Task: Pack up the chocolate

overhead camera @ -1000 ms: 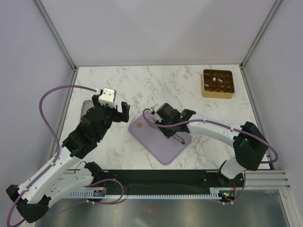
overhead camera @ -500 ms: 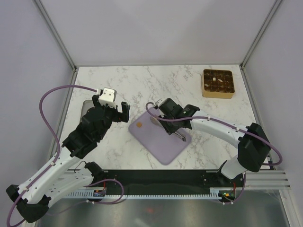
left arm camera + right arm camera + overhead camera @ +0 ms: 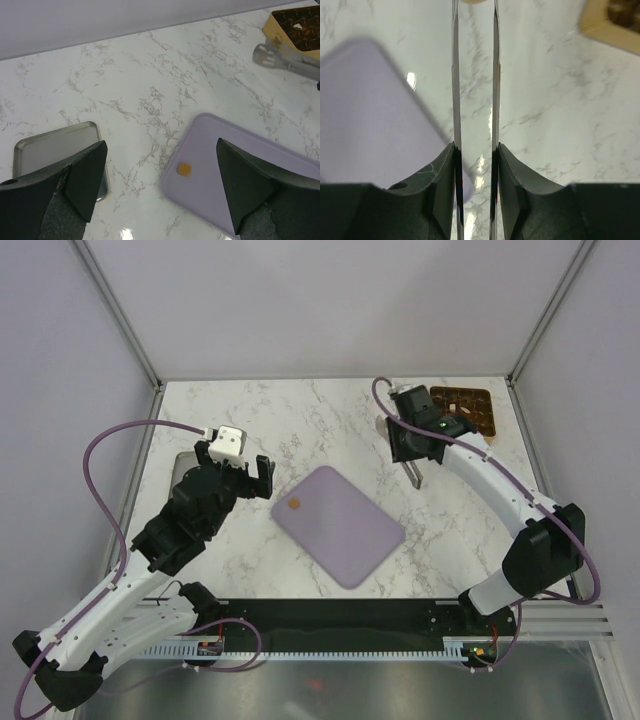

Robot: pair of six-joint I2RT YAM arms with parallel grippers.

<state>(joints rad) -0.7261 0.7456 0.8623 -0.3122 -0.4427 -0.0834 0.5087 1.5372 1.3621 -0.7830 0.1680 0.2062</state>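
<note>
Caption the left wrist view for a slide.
Open left jaws frame one caramel chocolate on the lilac mat; steel tray left, gold tray beyond.

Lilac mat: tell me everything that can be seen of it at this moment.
The lilac mat is a thin, flat rectangle with rounded corners, smooth and matte, perhaps silicone or plastic. It lies flat on the marble table, turned diagonally, ahead of the two arm bases and between them. One small caramel-tan chocolate piece sits on it near its left corner; nothing else rests on it or touches it. The right wrist view shows part of it only as a blur.
</note>
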